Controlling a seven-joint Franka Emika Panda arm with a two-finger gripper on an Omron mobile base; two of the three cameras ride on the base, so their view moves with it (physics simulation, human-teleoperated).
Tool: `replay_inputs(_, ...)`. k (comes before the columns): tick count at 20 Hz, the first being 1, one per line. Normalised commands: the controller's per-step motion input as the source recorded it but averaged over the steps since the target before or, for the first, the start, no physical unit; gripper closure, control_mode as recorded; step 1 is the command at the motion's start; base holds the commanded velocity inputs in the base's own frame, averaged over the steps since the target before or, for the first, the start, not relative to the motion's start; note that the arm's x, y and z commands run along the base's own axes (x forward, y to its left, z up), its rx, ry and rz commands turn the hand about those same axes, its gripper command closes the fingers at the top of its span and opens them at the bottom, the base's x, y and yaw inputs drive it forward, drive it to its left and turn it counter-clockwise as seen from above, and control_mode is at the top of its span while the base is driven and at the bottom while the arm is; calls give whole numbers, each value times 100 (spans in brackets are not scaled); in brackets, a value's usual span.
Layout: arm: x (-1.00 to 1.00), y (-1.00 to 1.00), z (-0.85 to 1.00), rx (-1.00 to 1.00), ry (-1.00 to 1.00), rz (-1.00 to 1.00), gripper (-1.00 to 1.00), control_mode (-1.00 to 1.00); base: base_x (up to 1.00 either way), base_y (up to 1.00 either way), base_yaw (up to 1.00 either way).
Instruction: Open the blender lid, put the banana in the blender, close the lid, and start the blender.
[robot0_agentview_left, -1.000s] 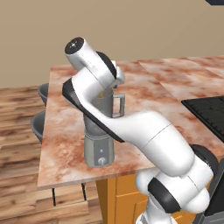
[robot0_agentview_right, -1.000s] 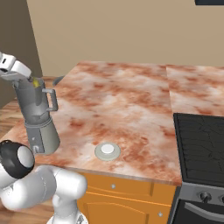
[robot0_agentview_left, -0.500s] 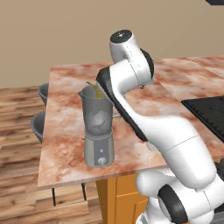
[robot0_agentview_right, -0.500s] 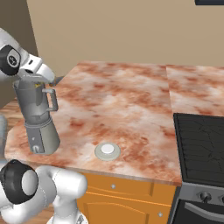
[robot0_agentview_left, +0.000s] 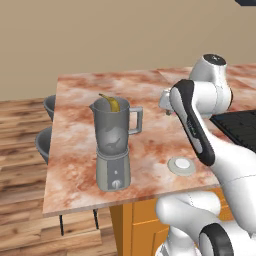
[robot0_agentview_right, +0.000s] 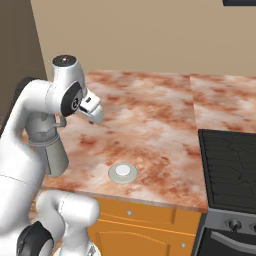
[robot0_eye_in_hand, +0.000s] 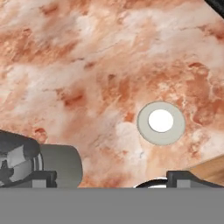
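The blender (robot0_agentview_left: 114, 145) stands near the counter's front left edge, its jar uncovered. The banana (robot0_agentview_left: 111, 103) stands in the jar with its tip poking above the rim. The blender lid (robot0_agentview_left: 181, 165) lies flat on the counter to the right of the blender, near the front edge. My gripper (robot0_agentview_left: 167, 107) hangs above the counter between the jar and the lid, to the right of the jar's handle. In the hand view the gripper (robot0_eye_in_hand: 111, 177) is open with nothing between its tips, the blender lid (robot0_eye_in_hand: 161, 122) is just ahead, and the blender (robot0_eye_in_hand: 57, 164) is at the lower left.
A black stove top (robot0_agentview_right: 230, 170) borders the counter on the right. Two grey stools (robot0_agentview_left: 44, 145) stand past the counter's left edge. The marble counter (robot0_agentview_right: 150, 115) stretches back to the wall. My own arm hides most of the blender (robot0_agentview_right: 55, 155) in the right base view.
My gripper has swung from above the blender jar to the right, over the counter towards the lid. The banana stays in the jar.
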Motion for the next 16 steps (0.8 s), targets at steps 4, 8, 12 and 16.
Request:
replay_inputs(4, 0, -95, -65, 13, 19, 0, -100, -100, 0, 0, 0)
replay_inputs(8, 6, -59, -83, 0, 26, 1, -100, -100, 0, 0, 0)
replay_inputs(12, 22, -25, -91, 0, 29, 5, -100, -100, 0, 0, 0)
replay_inputs(16, 23, -12, -82, 0, 23, 15, -100, -100, 0, 0, 0)
